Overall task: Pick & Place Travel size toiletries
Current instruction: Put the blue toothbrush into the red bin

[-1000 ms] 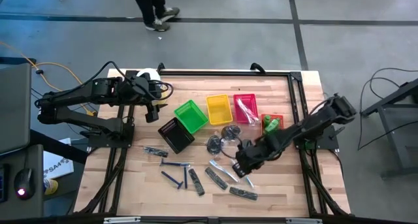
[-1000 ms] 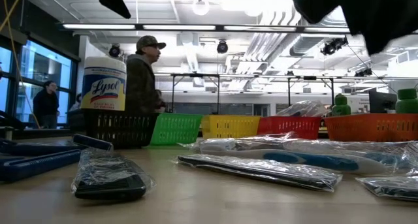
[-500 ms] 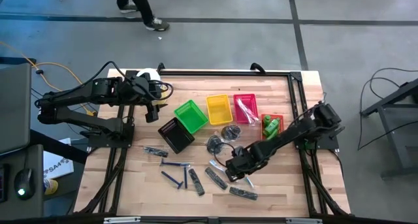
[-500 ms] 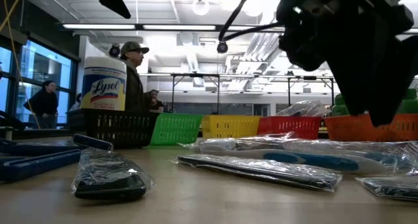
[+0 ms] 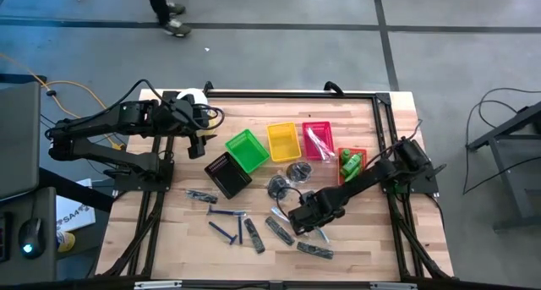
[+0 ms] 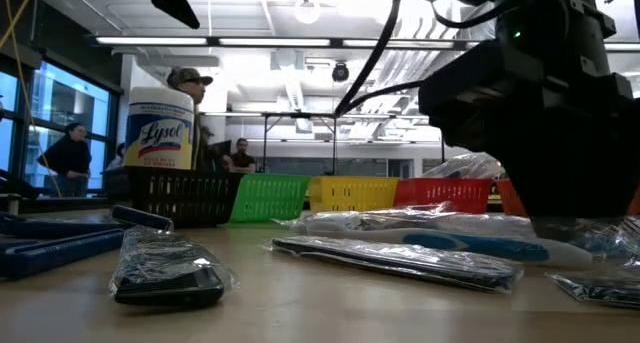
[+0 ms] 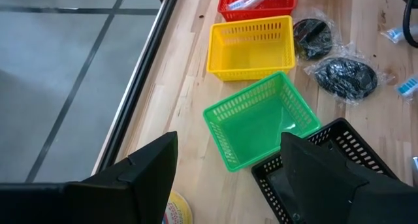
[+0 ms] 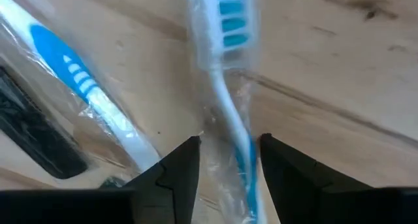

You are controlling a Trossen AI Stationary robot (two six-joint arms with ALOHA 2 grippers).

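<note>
Clear-wrapped, a white and blue toothbrush (image 8: 225,113) is straddled on the wooden counter (image 5: 363,248) by the right hand (image 8: 228,162), open apparently for a grasp, while the left hand (image 7: 228,178) is held open by the baskets.

The right gripper (image 5: 309,218) covers the wrapped toothbrush (image 8: 225,100) from above; its handle end is cut off. The second toothbrush (image 8: 85,87) and dark strip (image 8: 39,136) are cut off.

Pale jointed wood table (image 5: 355,248), matt grain; glossy crinkled clear film over smooth white-and-blue plastic toothbrush (image 8: 225,87); perforated plastic baskets (image 7: 251,51); matt dark gripper fingers (image 8: 173,175).
</note>
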